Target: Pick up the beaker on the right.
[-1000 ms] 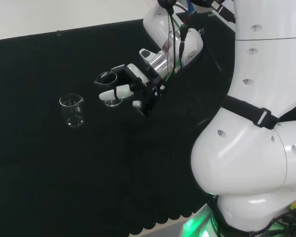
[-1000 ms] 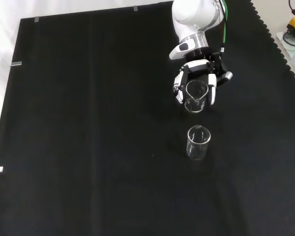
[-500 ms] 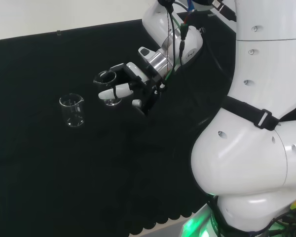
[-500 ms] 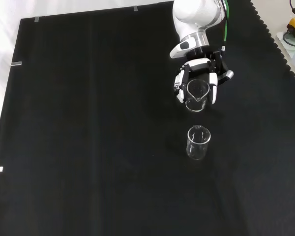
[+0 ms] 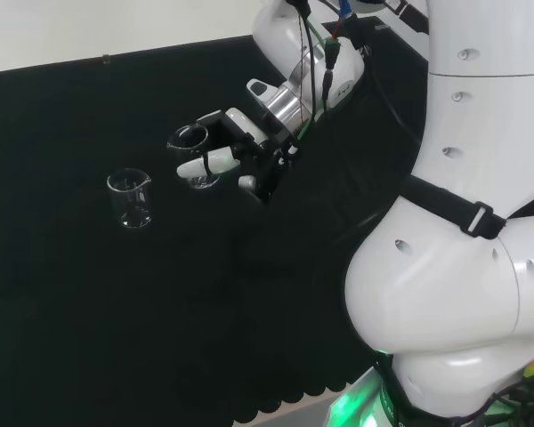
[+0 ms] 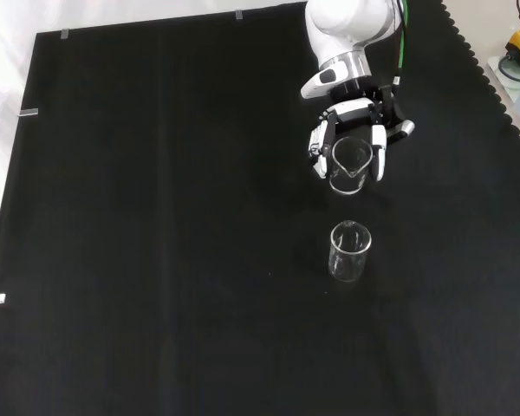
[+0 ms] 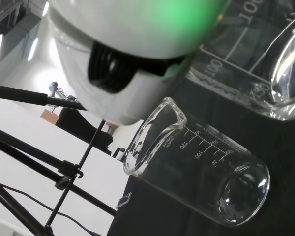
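hand point(image 6: 350, 143) curled round a clear glass beaker point(image 6: 348, 165), held off the cloth; light, slick, breakable, best gripped mid-wall.

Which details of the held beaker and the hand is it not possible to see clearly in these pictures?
- Head view: the lower wall of the held beaker is covered by the fingers of the hand.
- Front view: the held beaker's base shows just below the fingertips, but any gap above the cloth is uncertain.
- Wrist view: the held beaker is cut off by the picture's edge; a blurred white part of the hand covers it.
- The free beaker looks empty; clear liquid would not show.
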